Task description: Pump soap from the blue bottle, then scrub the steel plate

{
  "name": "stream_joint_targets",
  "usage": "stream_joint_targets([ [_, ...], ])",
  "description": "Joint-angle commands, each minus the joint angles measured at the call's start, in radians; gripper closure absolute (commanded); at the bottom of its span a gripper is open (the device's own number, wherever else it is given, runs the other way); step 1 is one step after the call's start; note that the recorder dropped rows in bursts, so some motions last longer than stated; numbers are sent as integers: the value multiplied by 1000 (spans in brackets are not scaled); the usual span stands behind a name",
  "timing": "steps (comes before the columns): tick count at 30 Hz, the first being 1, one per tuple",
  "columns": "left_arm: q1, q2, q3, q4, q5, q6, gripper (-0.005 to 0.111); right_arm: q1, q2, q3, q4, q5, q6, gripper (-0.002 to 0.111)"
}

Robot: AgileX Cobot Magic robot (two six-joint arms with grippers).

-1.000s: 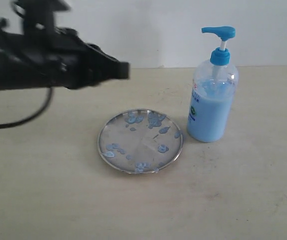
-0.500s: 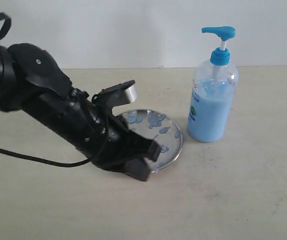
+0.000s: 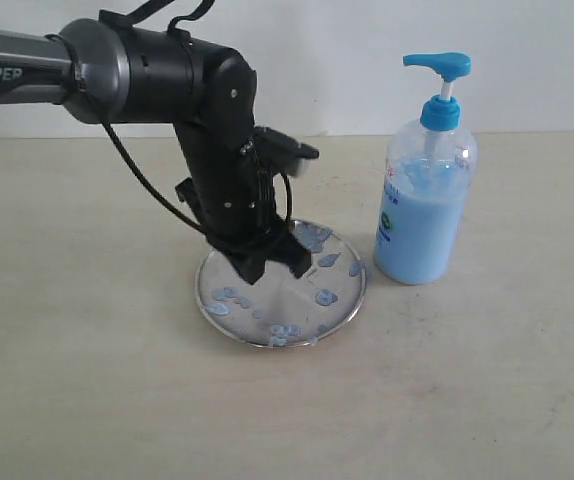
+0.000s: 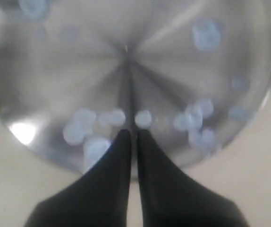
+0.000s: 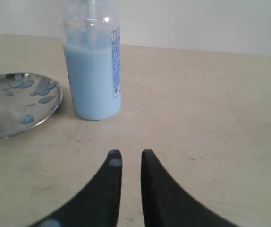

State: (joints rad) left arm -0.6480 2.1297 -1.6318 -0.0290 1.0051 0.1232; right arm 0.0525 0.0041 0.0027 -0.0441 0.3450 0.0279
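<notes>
While right fingers (image 5: 111, 177) sit narrow, the PiPER arm's (image 3: 27, 68) left fingers (image 4: 118, 166), also narrow, overhang the steel plate (image 3: 289, 292)

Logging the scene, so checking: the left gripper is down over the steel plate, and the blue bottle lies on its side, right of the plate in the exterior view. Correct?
Not quite. The blue bottle stands upright, not on its side, as the exterior view shows. The left gripper is over the steel plate, bottle to its right.

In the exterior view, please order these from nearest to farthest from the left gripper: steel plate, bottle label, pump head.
1. Steel plate, directly under the left gripper.
2. Bottle label, low on the right.
3. Pump head, high on the right.
</notes>
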Motion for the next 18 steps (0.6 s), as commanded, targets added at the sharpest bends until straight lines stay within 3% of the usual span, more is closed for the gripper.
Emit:
stream_joint_targets([
  [1, 0, -5, -33, 135, 216, 180, 102, -3, -4, -3, -1, -4, -4, 103],
  [2, 0, -7, -37, 192, 213, 180, 102, -3, -4, -3, -1, -4, -4, 103],
  [4, 0, -7, -50, 181, 10, 127, 102, -3, -4, -3, -1, -4, -4, 103],
  [6, 0, 5, -50, -12, -224, 115, 102, -3, -4, -3, -1, -4, -4, 103],
  [7, 0, 13, -50, -166, -287, 192, 102, -3, -4, -3, -1, -4, -4, 103],
  [9, -4, 19, -50, -385, -224, 470, 102, -3, -4, -3, -1, -4, -4, 103],
  [10, -2, 19, -50, -401, -127, 583, 102, -3, -4, -3, -1, -4, -4, 103],
  [12, 2, 11, -50, -301, 40, 642, 102, -3, -4, -3, -1, -4, -4, 103],
  [14, 10, 5, -50, -90, 77, 582, 102, -3, -4, -3, -1, -4, -4, 103],
  [16, 12, 4, -50, 73, -77, 438, 102, -3, -4, -3, -1, -4, -4, 103],
  [18, 14, 11, -50, 98, -328, 208, 102, -3, -4, -3, -1, -4, -4, 103],
])
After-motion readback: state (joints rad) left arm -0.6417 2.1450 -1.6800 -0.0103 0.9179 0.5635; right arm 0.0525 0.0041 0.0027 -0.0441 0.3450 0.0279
